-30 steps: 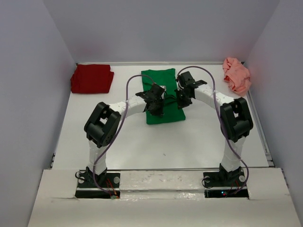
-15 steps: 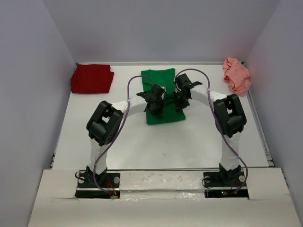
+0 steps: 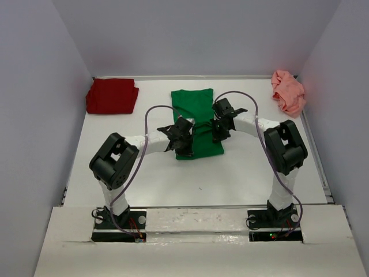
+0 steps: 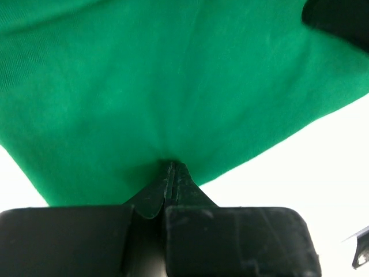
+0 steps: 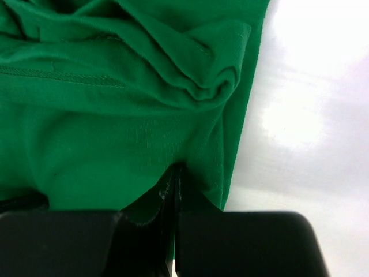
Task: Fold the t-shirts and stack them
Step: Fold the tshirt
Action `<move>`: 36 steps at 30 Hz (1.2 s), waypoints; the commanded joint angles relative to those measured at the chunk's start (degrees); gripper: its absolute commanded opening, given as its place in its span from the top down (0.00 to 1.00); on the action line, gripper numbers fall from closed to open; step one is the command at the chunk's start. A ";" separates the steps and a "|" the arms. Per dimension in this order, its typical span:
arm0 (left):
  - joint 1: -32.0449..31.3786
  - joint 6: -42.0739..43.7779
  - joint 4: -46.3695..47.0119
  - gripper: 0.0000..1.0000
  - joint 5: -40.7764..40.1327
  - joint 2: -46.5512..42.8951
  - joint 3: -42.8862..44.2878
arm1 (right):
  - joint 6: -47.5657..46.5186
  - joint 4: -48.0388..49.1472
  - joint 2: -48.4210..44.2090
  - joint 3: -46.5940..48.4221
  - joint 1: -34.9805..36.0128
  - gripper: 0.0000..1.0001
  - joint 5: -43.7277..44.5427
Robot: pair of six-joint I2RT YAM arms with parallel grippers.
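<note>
Two grippers, left and right, pinch green t-shirt.

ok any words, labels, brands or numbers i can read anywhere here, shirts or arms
None can be read in any view.
The green t-shirt, the dark red t-shirt and the salmon pink t-shirt show plain cloth, with no print or tag in sight.
The left arm and the right arm show no legible marking from above.
</note>
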 commanded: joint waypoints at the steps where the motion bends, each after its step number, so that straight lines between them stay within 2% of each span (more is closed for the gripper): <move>1: -2.26 -2.64 -0.34 1.00 0.23 -5.65 -5.28 | 2.49 -1.68 -3.03 -4.67 2.78 1.00 2.16; 6: -6.13 -6.25 1.15 1.00 -1.17 -12.06 -11.07 | 5.92 -1.16 -6.64 -10.81 5.77 1.00 3.57; 15: -11.22 -10.90 3.26 1.00 -2.76 -17.60 -19.68 | 13.56 1.13 -14.37 -22.34 12.45 1.00 5.59; 20: -13.69 -12.32 3.52 1.00 -3.28 -19.54 -20.49 | 16.21 1.13 -17.19 -26.21 14.83 1.00 6.91; 24: -15.18 -12.23 0.81 1.00 -5.74 -21.12 -17.60 | 16.38 -0.18 -20.35 -25.78 16.75 1.00 8.67; 29: -17.20 -10.74 -4.82 1.00 -10.22 -24.64 -11.72 | 15.60 -6.32 -24.31 -19.98 17.29 1.00 12.27; 36: -17.56 -9.59 -10.27 1.00 -13.92 -27.18 -9.15 | 13.66 -11.52 -23.62 -12.77 17.29 1.00 16.31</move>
